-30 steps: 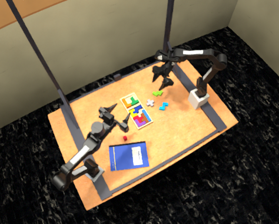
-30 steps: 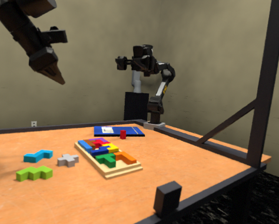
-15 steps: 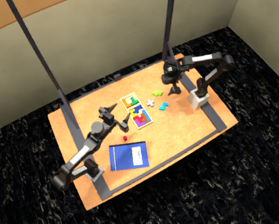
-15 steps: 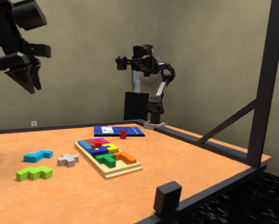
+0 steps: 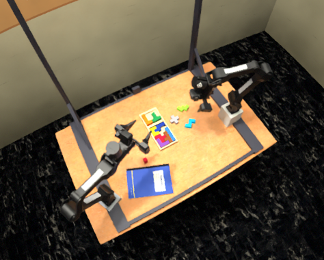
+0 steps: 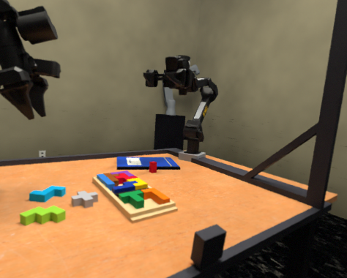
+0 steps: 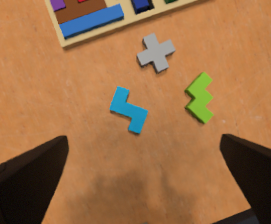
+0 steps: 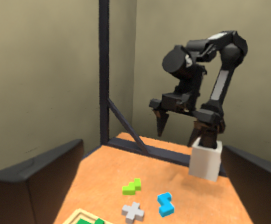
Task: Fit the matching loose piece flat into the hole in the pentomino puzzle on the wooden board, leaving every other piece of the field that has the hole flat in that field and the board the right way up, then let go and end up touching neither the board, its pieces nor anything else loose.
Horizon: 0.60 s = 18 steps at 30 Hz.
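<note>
The wooden puzzle board (image 5: 158, 128) lies flat mid-table, also in the exterior view (image 6: 135, 194). One field has coloured pieces with a hole among them. The other holds an orange and a green piece with bare wood beside them. Three loose pieces lie beside it: a grey cross (image 5: 174, 119) (image 7: 156, 52), a cyan piece (image 5: 190, 122) (image 7: 129, 109) and a lime green piece (image 5: 182, 107) (image 7: 200, 97). My left gripper (image 5: 205, 107) (image 7: 145, 141) hangs open and empty above these pieces. My right gripper (image 5: 139, 131) (image 6: 149, 78) is open and empty, raised beside the board's other side.
A blue book (image 5: 150, 181) lies near the right arm's base, with a small red block (image 5: 145, 160) between it and the board. A small dark block (image 6: 208, 246) stands on the table's edge. Dark frame posts rise from the table's rim.
</note>
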Each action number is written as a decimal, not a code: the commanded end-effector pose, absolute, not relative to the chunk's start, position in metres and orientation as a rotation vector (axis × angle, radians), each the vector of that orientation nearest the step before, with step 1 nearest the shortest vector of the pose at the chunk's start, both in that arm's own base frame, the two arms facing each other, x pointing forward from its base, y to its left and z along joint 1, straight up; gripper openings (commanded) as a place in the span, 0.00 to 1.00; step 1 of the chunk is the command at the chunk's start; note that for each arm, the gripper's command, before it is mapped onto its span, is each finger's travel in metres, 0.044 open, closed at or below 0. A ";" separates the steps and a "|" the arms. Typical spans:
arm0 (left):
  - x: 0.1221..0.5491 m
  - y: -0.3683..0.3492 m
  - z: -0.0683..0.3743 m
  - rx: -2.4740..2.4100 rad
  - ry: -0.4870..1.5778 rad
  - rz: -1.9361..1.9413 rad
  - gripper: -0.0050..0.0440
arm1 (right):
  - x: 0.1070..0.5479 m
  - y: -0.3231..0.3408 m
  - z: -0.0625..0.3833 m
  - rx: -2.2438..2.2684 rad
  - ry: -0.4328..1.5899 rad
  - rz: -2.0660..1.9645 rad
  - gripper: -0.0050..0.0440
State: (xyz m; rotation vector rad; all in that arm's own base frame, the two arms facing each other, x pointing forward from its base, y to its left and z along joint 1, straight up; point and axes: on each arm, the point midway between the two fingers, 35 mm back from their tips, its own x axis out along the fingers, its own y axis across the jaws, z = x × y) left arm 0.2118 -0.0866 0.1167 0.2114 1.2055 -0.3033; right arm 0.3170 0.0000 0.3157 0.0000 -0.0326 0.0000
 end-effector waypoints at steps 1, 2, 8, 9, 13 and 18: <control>0.212 -0.086 0.118 0.210 1.201 -0.308 1.00 | 0.316 0.000 0.323 0.000 -0.050 0.000 1.00; 0.213 -0.087 0.121 0.208 1.191 -0.305 1.00 | 0.316 0.000 0.323 0.000 -0.050 0.000 1.00; 0.210 -0.091 0.112 0.223 1.207 -0.319 1.00 | 0.316 0.000 0.323 0.000 -0.050 0.000 1.00; 0.210 -0.095 0.109 0.232 1.206 -0.330 1.00 | 0.316 0.000 0.323 0.000 -0.050 0.000 1.00; 0.206 -0.120 0.091 0.291 1.196 -0.413 1.00 | 0.316 0.000 0.323 0.000 -0.050 0.000 1.00; 0.201 -0.144 0.073 0.346 1.185 -0.492 1.00 | 0.316 0.000 0.323 0.000 -0.050 0.000 1.00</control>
